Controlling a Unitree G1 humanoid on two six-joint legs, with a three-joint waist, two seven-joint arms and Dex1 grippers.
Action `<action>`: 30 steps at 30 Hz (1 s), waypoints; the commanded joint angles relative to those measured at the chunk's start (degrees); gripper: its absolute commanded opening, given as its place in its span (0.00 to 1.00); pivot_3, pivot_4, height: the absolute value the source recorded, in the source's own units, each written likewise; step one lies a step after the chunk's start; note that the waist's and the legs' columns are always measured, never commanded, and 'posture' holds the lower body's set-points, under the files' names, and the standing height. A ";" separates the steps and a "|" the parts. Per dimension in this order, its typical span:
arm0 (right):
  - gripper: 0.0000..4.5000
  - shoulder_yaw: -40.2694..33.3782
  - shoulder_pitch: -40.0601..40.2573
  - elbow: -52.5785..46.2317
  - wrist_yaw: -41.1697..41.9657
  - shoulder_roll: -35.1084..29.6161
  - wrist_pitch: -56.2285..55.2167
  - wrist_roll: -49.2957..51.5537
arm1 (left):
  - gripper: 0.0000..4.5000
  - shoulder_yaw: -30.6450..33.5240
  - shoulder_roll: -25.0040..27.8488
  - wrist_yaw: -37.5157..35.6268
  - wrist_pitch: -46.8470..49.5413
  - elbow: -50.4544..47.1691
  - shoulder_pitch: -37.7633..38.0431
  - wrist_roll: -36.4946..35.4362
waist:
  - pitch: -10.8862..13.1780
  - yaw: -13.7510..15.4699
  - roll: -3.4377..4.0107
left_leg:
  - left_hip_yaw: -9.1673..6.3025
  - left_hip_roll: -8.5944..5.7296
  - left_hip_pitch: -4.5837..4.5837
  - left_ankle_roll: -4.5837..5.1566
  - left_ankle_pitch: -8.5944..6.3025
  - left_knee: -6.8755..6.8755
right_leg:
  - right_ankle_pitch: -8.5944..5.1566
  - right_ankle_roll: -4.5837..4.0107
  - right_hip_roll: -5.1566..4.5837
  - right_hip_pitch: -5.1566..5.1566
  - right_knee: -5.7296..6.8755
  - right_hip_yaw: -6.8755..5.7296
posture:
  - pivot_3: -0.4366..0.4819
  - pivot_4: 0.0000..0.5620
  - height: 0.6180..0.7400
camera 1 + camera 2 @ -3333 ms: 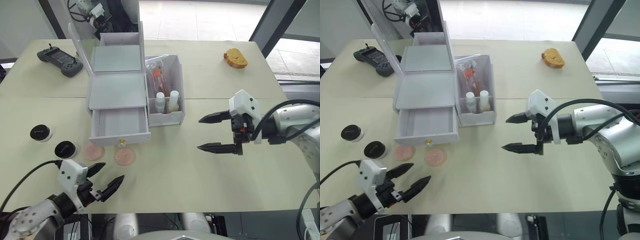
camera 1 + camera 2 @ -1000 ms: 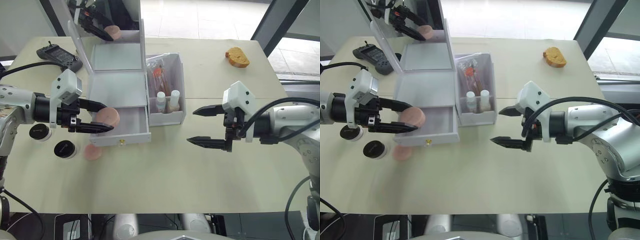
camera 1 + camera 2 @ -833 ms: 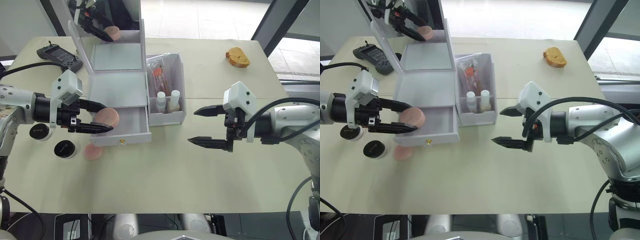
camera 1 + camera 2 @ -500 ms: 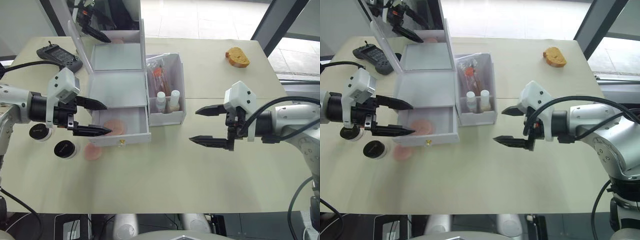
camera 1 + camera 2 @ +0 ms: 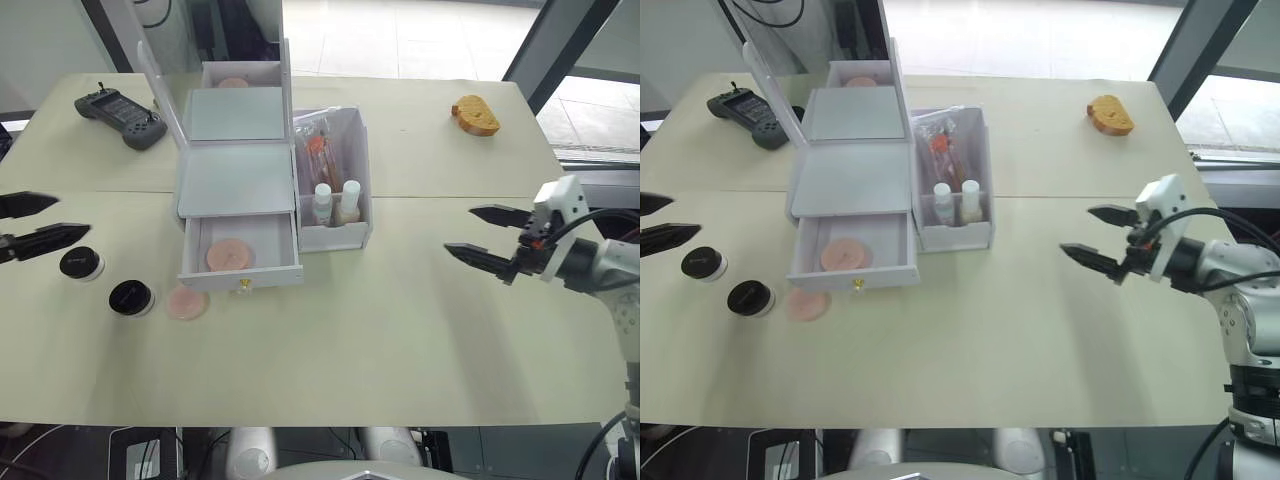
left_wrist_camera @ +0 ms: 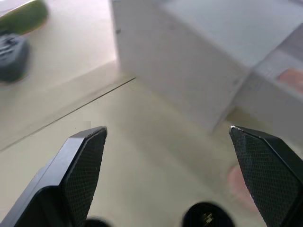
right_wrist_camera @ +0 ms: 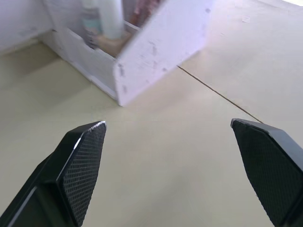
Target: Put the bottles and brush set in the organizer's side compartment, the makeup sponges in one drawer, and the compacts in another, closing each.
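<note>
At far left my left gripper (image 5: 30, 224) hung spread beside 2 compacts (image 5: 105, 281); 1 sponge (image 5: 187, 302) lay outside the open drawer (image 5: 240, 258), 1 inside; bottles (image 5: 334, 203) and brush set (image 5: 318, 155) sat binned; right gripper (image 5: 487, 237) spread, idle.

No readable text anywhere

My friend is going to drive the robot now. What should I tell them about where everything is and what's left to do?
Left gripper: open, holds nothing, out by the table's left edge.
Right gripper: open, holds nothing, over bare table right of the organizer.
Done: both bottles and the brush set stand in the side compartment. One makeup sponge lies in the open bottom drawer.
Left: the second sponge on the table goes in that drawer, then shut it. The two compacts on the table go in another drawer, shut too.
</note>
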 commanded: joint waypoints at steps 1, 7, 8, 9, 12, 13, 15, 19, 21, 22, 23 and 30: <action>1.00 -5.93 -0.25 9.40 -3.15 0.51 -9.91 -3.38 | 0.99 3.90 2.06 3.06 -9.23 12.04 0.15 2.45 | 0.00 0.05 0.00 | 0.00 0.00 0.00 0.00 0.00 0.00 | 0.00 0.00 0.00 0.00 0.00 0.00 | 0.48 0.27 0.71; 1.00 -8.12 -2.16 19.57 -4.42 0.43 -18.40 -5.46 | 0.99 8.30 2.42 6.00 -14.60 21.57 4.75 2.10 | 0.00 -0.26 0.00 | 0.04 0.03 0.06 -0.01 0.00 -0.13 | 0.01 0.02 0.01 -0.03 0.05 -0.02 | 0.48 0.27 0.71; 1.00 -7.38 -2.51 19.17 -3.87 0.13 -18.81 -5.85 | 0.99 8.75 2.60 7.36 -14.58 22.26 4.25 2.03 | 0.00 -0.25 0.01 | 0.00 0.03 0.06 -0.02 0.01 -0.13 | 0.01 0.01 0.03 -0.04 0.10 -0.03 | 0.48 0.27 0.71; 1.00 -6.29 -2.96 18.35 -2.66 -0.37 -18.62 -6.06 | 0.99 9.05 2.88 8.54 -14.66 23.31 3.84 2.15 | 0.00 -0.25 0.01 | -0.02 0.04 0.07 -0.06 0.03 -0.12 | 0.01 0.01 0.03 -0.04 0.13 -0.03 | 0.48 0.27 0.71; 1.00 -3.57 -6.19 13.64 0.35 -1.38 -13.53 -4.03 | 0.99 9.18 3.02 8.28 -15.91 24.67 3.68 2.53 | -0.01 -0.46 0.05 | 0.02 0.03 0.10 -0.14 0.08 -0.08 | 0.03 -0.03 0.02 -0.02 0.14 -0.01 | 0.48 0.27 0.71; 1.00 -2.37 -7.54 11.18 1.87 -1.93 -10.25 -2.58 | 0.99 9.05 2.64 7.12 -15.64 23.10 4.22 2.28 | -0.01 -0.51 0.10 | 0.03 0.03 0.10 -0.15 0.09 -0.08 | 0.03 -0.03 0.01 -0.02 0.14 0.01 | 0.48 0.27 0.71; 1.00 -0.08 -9.35 5.76 5.66 -3.52 -1.42 1.99 | 0.99 8.87 1.74 4.54 -13.82 18.87 5.92 1.49 | 0.01 -0.46 0.13 | 0.03 0.04 0.12 -0.17 0.10 -0.11 | 0.05 -0.01 0.02 -0.03 0.19 0.00 | 0.48 0.27 0.71; 1.00 7.11 -16.10 -7.82 10.41 -6.75 14.11 10.07 | 0.99 14.69 -1.77 0.48 -4.01 -0.83 19.84 -2.59 | 0.02 -0.56 0.18 | 0.03 0.05 0.10 -0.23 0.12 -0.15 | 0.02 0.00 0.01 -0.05 0.31 0.02 | 0.48 0.27 0.71; 1.00 9.50 -20.79 -12.00 11.97 -7.23 20.23 14.22 | 0.99 20.51 -5.93 0.19 2.66 -15.77 29.93 -5.33 | 0.03 -1.11 0.18 | 0.03 0.09 0.08 -0.23 0.12 -0.14 | -0.01 -0.02 0.02 -0.12 0.35 0.01 | 0.48 0.27 0.71; 1.00 10.82 -23.67 -13.62 13.02 -7.14 22.96 16.29 | 0.99 23.23 -9.15 0.29 6.31 -24.61 35.51 -7.46 | 0.03 -1.14 0.18 | 0.06 0.09 0.04 -0.23 0.11 -0.13 | -0.02 -0.04 0.00 -0.14 0.35 0.03 | 0.48 0.27 0.71; 1.00 11.63 -25.56 -14.59 13.63 -7.08 24.87 17.63 | 0.99 25.09 -11.44 0.71 8.95 -30.68 39.14 -8.94 | 0.04 -1.38 0.15 | 0.05 0.08 0.05 -0.23 0.11 -0.13 | -0.03 -0.03 -0.02 -0.11 0.35 0.02 | 0.48 0.27 0.71; 1.00 15.44 -32.60 -14.96 17.40 -6.52 28.54 19.05 | 0.99 25.35 -26.97 10.77 17.29 -60.73 52.88 -14.48 | -0.01 -0.08 -0.03 | 0.05 0.06 0.09 -0.23 0.10 0.06 | -0.28 -0.40 -0.06 -0.02 0.17 0.01 | 0.48 0.27 0.71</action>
